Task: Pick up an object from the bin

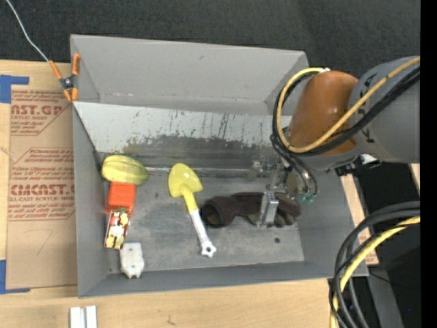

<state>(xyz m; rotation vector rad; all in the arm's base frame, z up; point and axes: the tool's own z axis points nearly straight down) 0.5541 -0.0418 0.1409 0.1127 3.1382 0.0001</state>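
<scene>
The gripper [268, 209] sits at the right end of a dark brown cloth-like thing [229, 209], which lies right of centre on the floor of the bin [184, 74]. Whether the gripper is released or clenched cannot be told. A yellow toy shovel [186, 183] lies just left of it.

Dark brown crumpled cloth [229, 209], right on bin floor [157, 234]

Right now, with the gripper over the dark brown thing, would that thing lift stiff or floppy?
The dark brown thing looks soft and folded, like cloth, so it would probably sag. The gripper stands over its right end, so the left end may dangle. It lies flat: unlikely to roll.
</scene>
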